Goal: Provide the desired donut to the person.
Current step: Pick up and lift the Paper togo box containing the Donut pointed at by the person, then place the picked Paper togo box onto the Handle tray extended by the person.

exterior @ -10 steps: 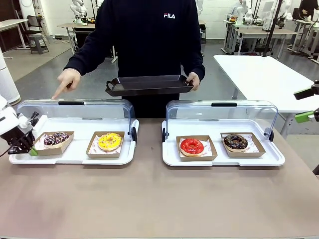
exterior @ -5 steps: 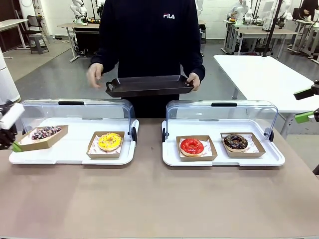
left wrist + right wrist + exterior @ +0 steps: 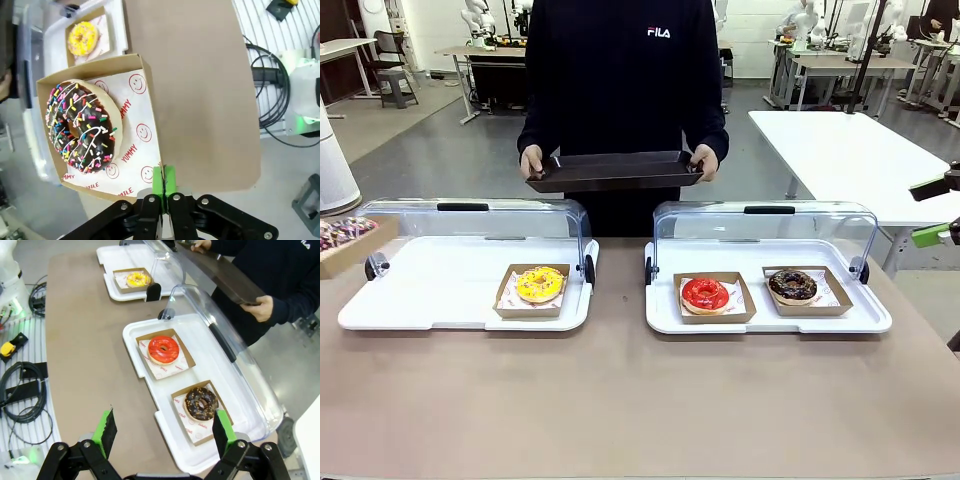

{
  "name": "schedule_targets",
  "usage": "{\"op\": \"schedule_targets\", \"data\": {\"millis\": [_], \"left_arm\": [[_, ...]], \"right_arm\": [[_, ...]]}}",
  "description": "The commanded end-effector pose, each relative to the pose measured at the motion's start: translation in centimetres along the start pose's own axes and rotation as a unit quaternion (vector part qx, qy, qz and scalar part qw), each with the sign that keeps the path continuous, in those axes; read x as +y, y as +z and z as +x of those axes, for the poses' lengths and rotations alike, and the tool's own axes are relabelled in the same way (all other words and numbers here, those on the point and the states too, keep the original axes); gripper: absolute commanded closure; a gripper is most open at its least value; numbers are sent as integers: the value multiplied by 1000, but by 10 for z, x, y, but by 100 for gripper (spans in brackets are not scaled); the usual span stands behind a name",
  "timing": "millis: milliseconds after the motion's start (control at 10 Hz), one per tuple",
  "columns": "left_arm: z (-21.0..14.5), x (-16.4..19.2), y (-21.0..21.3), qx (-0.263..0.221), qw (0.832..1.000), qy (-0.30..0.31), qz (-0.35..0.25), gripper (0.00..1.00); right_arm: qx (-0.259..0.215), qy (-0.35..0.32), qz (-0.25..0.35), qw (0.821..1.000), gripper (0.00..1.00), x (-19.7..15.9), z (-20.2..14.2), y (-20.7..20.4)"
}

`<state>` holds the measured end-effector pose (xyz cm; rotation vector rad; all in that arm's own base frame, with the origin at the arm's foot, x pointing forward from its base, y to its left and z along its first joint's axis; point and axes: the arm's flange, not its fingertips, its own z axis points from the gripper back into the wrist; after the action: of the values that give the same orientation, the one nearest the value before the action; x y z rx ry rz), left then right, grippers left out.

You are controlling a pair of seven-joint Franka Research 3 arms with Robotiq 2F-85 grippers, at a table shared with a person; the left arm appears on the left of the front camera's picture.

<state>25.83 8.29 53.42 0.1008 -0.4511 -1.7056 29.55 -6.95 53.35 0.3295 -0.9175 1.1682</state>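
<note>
My left tool (image 3: 163,177) is clenched on the rim of a carton (image 3: 90,68), with the green pads pinched together over the cardboard wall. The sprinkle donut (image 3: 95,145) lies in that carton on printed paper, towards the side away from my fingers. The carton hangs in the air over the worktop (image 3: 200,90). In the front view it sits at the far left edge of the picture, slightly tilted, partly cut off, and apart from the left case (image 3: 440,300). That case has its clear lid (image 3: 470,225) standing open at the back, and the yellow donut (image 3: 540,284) sits in its own carton on the right part of the white base.

My right tool (image 3: 164,422) is released, with its jaws spread wide and nothing between them. It hovers off the worktop's right end and looks down on the right case (image 3: 200,360). That case is also open. It holds the red donut (image 3: 163,349) and the chocolate donut (image 3: 201,403), each in a carton, side by side and apart.

Across the worktop the person (image 3: 620,80) stands behind the gap between the two cases. Both hands (image 3: 531,160) grip the ends of a black tray (image 3: 615,170), held level above the lids.
</note>
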Motion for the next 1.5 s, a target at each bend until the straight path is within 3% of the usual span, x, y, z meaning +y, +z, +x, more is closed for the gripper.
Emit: {"op": "schedule_targets", "data": {"millis": [0,100,200,300,1400], "left_arm": [[32,-57,-34,50,998,-15,33,100],[37,-49,-30,54,997,-31,39,100],[34,-32,-44,39,998,-46,0,100],[17,-10,28,32,999,-28,32,100],[17,-10,28,32,999,-28,32,100]], "right_arm": [[-12,6,4,1000,0,-3,0,-1],[-12,6,4,1000,0,-3,0,-1],[-12,6,4,1000,0,-3,0,-1],[-12,6,4,1000,0,-3,0,-1],[-12,6,4,1000,0,-3,0,-1]]}}
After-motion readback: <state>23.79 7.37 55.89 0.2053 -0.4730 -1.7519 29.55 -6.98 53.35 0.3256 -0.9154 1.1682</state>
